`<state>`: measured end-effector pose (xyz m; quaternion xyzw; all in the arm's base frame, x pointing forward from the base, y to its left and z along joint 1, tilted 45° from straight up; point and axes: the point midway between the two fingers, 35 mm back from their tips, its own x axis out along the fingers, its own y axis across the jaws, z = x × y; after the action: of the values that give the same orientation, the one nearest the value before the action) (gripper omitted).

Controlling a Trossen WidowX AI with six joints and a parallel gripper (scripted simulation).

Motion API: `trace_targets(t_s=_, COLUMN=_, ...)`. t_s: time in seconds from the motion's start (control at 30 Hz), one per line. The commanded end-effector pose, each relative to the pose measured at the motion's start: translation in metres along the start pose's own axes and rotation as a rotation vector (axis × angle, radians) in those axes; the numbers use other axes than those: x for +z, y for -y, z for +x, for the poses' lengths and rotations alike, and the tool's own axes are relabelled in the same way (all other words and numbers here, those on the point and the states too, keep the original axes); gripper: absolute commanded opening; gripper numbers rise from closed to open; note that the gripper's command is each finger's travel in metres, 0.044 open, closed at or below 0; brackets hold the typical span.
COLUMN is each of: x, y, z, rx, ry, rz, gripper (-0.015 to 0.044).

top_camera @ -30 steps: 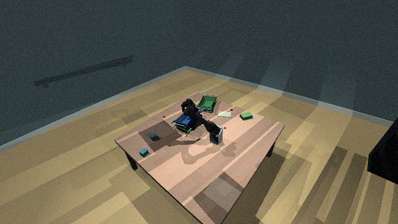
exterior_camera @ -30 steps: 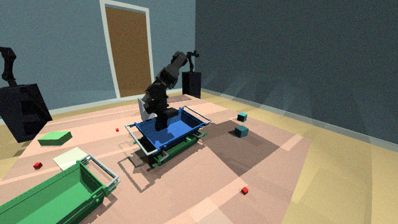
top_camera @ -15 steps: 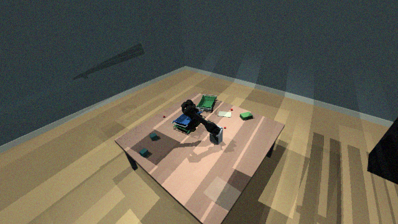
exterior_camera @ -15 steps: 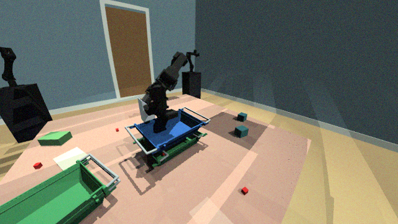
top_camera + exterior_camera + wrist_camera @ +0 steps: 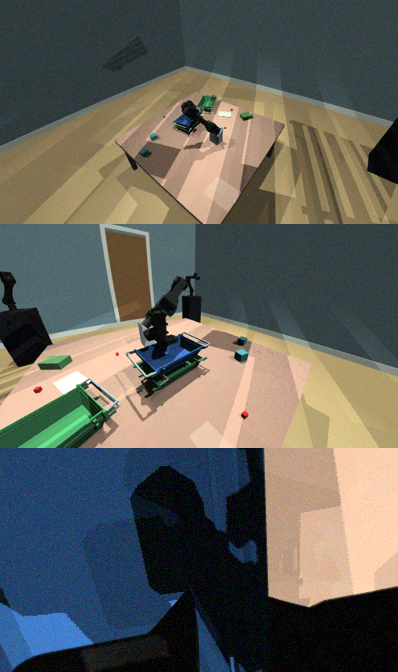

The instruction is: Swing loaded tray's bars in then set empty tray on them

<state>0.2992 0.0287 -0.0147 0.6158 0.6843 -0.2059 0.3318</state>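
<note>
The loaded green tray [image 5: 181, 129] [image 5: 183, 373] stands on the table, mostly hidden under the blue tray; a bit of red shows inside. Short grey parts of its wire bars [image 5: 165, 379] show near its ends beneath the blue tray; their full position is hidden. The empty blue tray [image 5: 184, 122] [image 5: 186, 353] [image 5: 55, 543] is directly above it and roughly level, its own bars out over its ends. I cannot tell whether it touches the bars below. My gripper [image 5: 157, 350] is shut on the blue tray's long side wall, with a dark finger inside the tray.
Another green tray [image 5: 207, 102] [image 5: 59, 423] stands nearby. A white sheet [image 5: 224, 114] [image 5: 71, 381], a green block [image 5: 246, 116] [image 5: 55, 362], two teal cubes [image 5: 153, 136] [image 5: 241, 355] and small red cubes [image 5: 231, 109] [image 5: 244, 414] lie around on the table.
</note>
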Motion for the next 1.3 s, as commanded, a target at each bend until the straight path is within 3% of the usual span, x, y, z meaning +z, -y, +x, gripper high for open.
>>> trace_targets(t_s=0.0, x=0.0001, y=0.0041, z=0.0031, rx=-0.016, ry=0.002, rz=0.013, gripper=0.0000)
trace_targets(t_s=0.2, x=0.0001, y=0.0041, z=0.0031, rx=-0.016, ry=0.002, rz=0.013, gripper=0.0000)
trace_targets(t_s=1.2, x=0.0001, y=0.0041, z=0.0031, rx=-0.016, ry=0.002, rz=0.013, gripper=0.0440)
trace_targets(t_s=1.27, x=-0.0003, y=0.0034, z=0.0032, rx=-0.014, ry=0.000, rz=0.006, gripper=0.0440)
